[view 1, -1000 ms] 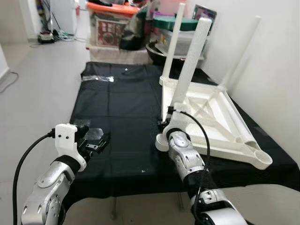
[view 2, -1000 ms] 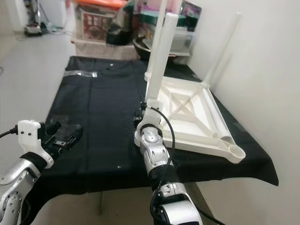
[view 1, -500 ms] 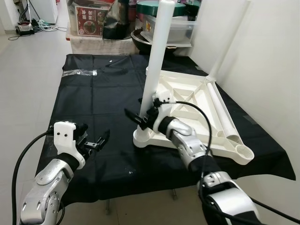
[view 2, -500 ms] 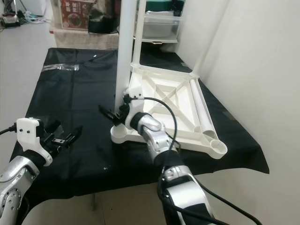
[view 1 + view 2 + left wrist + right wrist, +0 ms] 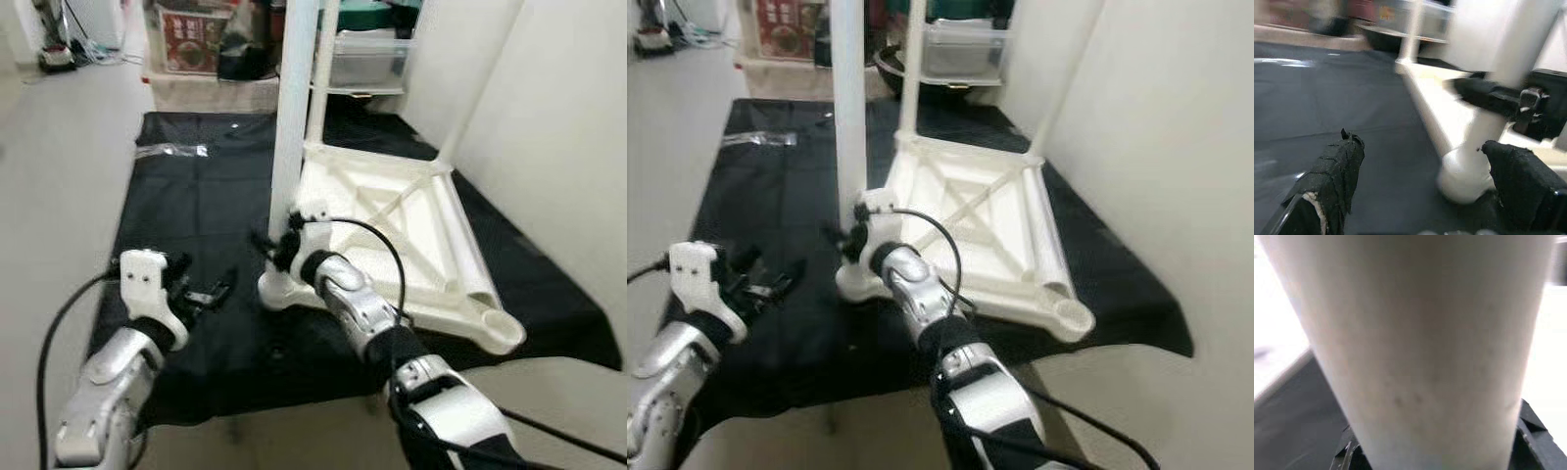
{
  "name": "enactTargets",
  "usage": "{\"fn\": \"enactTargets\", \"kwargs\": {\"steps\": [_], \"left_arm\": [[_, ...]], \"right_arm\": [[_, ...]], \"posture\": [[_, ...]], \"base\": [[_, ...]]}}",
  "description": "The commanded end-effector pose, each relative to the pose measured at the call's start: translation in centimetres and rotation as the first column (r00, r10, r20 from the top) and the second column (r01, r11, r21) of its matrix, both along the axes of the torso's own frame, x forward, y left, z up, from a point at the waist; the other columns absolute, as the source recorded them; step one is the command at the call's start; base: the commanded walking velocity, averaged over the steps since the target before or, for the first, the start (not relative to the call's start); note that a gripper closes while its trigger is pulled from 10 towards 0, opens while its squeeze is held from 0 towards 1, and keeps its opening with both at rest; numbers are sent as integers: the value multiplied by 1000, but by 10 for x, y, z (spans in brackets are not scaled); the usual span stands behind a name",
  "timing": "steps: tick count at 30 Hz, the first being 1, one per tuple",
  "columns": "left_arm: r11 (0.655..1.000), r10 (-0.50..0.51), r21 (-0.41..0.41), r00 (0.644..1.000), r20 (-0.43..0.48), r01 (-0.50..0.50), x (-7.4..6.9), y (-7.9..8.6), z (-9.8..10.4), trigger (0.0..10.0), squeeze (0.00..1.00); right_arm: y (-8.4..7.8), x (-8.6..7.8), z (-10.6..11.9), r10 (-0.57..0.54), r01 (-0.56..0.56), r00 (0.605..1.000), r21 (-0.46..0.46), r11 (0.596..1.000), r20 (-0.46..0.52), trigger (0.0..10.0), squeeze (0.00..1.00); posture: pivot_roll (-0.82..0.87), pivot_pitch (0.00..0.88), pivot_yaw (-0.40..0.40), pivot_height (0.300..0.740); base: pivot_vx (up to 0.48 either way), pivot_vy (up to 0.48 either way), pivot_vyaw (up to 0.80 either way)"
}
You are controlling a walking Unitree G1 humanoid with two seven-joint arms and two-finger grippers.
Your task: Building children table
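Observation:
The white children's table [image 5: 392, 211] lies upside down on a black cloth [image 5: 196, 196]. Its near left leg [image 5: 292, 117] stands upright in the corner socket [image 5: 279, 289]. My right gripper [image 5: 279, 245] is shut on that leg just above the socket. In the right wrist view the leg [image 5: 1415, 342] sits between black fingers [image 5: 1528, 435]. Two more legs [image 5: 320, 69] stand at the far corners. The near right socket [image 5: 500, 331] looks open. My left gripper [image 5: 211, 294] is open and empty, low at the cloth, left of the socket, with its fingers [image 5: 1337, 171] wide apart.
A white wall [image 5: 568, 147] runs close along the table's right side. Storage boxes [image 5: 211, 44] and a clear bin [image 5: 367, 59] stand behind the cloth's far edge. A strip of tape [image 5: 176, 150] lies at the far left. Bare floor [image 5: 59, 176] lies to the left.
The camera has shifted, so the whole scene sits differently. My right wrist has swung from in front of the leg's base round to its side. The left gripper stays about where it was.

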State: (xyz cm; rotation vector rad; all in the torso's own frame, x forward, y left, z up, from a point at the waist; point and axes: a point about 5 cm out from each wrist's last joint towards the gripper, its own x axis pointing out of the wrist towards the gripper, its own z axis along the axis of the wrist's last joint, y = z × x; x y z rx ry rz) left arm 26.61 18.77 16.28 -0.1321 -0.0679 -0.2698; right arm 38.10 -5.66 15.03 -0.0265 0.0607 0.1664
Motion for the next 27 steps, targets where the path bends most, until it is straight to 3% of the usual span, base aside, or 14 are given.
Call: {"fn": "enactTargets", "kwargs": {"steps": [1,3,9,10,14,16,21,22,24,26,27], "left_arm": [[1000,0,-7,1000,-9,0,-2,0,-3,10000,0],[1000,0,-6,1000,-10,0,-2,0,-3,10000,0],[1000,-5,-6,1000,-14,5,-2,0,-3,10000,0],[1000,-3,-5,1000,-15,3,-2,1,-3,10000,0],[1000,2,-4,1000,-15,-2,-1,2,-4,10000,0],[1000,8,-3,1000,-14,-8,-1,4,-3,10000,0],[1000,10,-3,1000,-13,-10,-1,5,-3,10000,0],[1000,10,-3,1000,-13,-11,-1,5,-3,10000,0],[1000,8,-5,1000,-12,-8,-1,5,-3,10000,0],[1000,6,-5,1000,-12,-7,-1,5,-3,10000,0],[1000,2,-5,1000,-13,-2,-1,5,-3,10000,0]], "right_arm": [[-48,-3,-32,-259,237,959,-178,955,-111,0,0],[-60,-11,-38,-386,362,916,-191,912,-108,0,0],[-50,-14,-39,-393,369,908,-169,914,-143,0,0],[-41,-12,-37,-374,351,913,-156,923,-163,10000,0],[-30,-9,-33,-332,314,925,-122,942,-183,10000,0],[-20,-6,-23,-265,258,952,-65,964,-157,10000,0],[-15,-5,-13,-209,209,973,-9,978,-94,10000,0],[-15,-4,-5,-176,177,984,25,984,-42,10000,1000],[-5,-1,13,-17,14,1000,128,992,24,10000,1000],[-2,-1,18,40,-45,999,150,988,36,10000,1000],[7,-2,27,168,-179,982,131,975,87,10000,0]], "posture": [[154,0,-137,740],[143,0,-125,740],[139,0,-123,740],[144,0,-129,740],[150,0,-137,740],[150,0,-137,740],[153,0,-141,740],[150,0,-139,740],[148,0,-136,740],[148,0,-136,740],[143,0,-133,740]], "base": [[0,0,0],[0,0,0],[0,0,0],[0,0,0],[0,0,0],[0,0,0],[0,0,0],[0,0,0],[0,0,0],[0,0,0],[0,0,0]]}}
